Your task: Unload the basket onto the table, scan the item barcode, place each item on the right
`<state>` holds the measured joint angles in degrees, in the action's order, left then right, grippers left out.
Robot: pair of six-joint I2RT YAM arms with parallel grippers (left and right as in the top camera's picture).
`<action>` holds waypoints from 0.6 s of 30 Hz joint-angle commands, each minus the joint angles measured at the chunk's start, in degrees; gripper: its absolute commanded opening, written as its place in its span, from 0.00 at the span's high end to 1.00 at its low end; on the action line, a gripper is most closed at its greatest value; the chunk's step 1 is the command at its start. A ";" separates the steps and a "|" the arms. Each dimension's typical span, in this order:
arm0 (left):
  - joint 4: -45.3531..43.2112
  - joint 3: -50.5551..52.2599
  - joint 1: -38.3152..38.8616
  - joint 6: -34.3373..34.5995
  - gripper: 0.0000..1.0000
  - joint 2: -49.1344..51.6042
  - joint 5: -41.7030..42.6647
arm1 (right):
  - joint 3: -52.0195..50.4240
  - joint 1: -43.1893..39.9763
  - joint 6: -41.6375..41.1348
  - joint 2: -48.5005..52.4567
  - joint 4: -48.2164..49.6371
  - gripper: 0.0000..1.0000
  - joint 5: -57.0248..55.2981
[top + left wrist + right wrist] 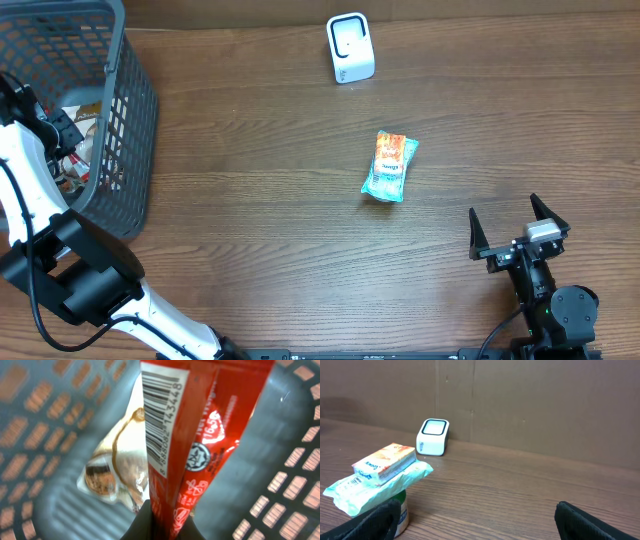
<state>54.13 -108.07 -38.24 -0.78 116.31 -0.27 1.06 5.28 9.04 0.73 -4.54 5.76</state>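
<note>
A red packet (200, 420) fills the left wrist view, its white barcode strip (160, 405) facing the camera. My left gripper (165, 521) is shut on the packet's lower end, inside the grey basket (125, 120) at the table's far left. From overhead that gripper (62, 128) shows through the basket's open top. The white scanner (350, 47) stands at the back of the table and also appears in the right wrist view as the scanner (433, 436). My right gripper (510, 232) rests open near the front right, holding nothing.
A teal packet with a small orange and white box on it sits atop a green-lidded container mid-table, left of my right gripper, seen close as the packet (380, 472). Below the red packet, a clear wrapped item (117, 467) lies on the basket floor. The basket walls (295, 475) surround the left gripper.
</note>
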 commanded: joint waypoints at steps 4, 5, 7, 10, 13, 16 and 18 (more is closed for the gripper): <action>-6.03 3.96 0.46 -9.55 0.96 3.21 -0.09 | -0.61 -0.11 0.26 -0.50 0.28 0.00 0.13; -6.43 4.07 0.48 -9.55 0.96 4.02 0.15 | -0.61 -0.11 0.26 -0.50 0.28 0.00 0.13; -7.15 4.07 0.61 -9.55 0.96 6.21 0.76 | -0.61 -0.11 0.26 -0.50 0.26 0.00 0.13; -8.31 4.07 1.18 -10.47 0.96 9.42 1.33 | -0.61 -0.11 0.26 -0.50 0.28 0.00 0.13; -9.70 4.07 1.70 -12.61 0.95 11.56 0.90 | -0.61 -0.11 0.26 -0.50 0.28 0.00 0.15; -10.95 4.04 2.05 -13.03 0.74 11.85 1.29 | -0.61 -0.11 0.26 -0.50 0.26 0.00 0.15; -11.19 4.04 2.08 -13.00 0.42 11.82 1.38 | -0.61 -0.11 0.26 -0.50 0.28 0.00 0.15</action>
<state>42.98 -104.49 -36.84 -12.34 127.44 0.21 1.06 5.28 9.02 0.73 -4.49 5.78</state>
